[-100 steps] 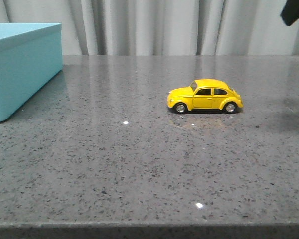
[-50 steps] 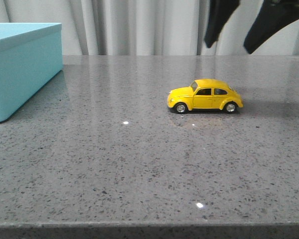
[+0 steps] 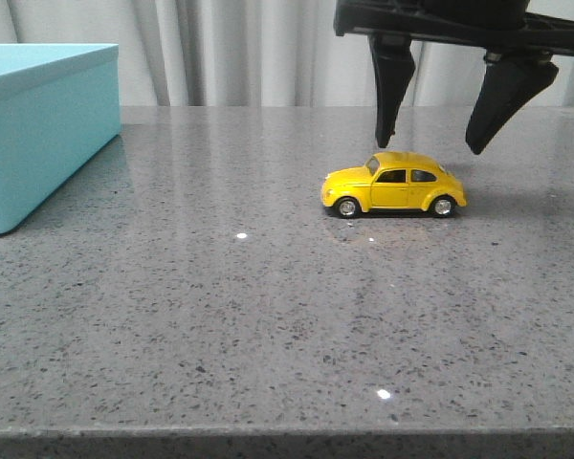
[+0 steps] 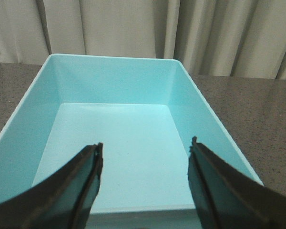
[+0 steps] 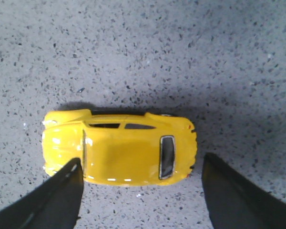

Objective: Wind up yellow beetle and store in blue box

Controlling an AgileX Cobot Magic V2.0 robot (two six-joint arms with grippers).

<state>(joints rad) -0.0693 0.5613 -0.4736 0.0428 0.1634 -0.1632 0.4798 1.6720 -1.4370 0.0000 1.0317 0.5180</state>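
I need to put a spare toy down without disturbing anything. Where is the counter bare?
Bare counter runs between the blue box at far left and the yellow beetle, and across the whole near edge. It is crowded at the beetle, where the open right gripper hangs just above. The left gripper hovers open over the box.

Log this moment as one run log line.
right gripper: open, above yellow beetle | left gripper: open, over blue box | beetle on table, not grasped
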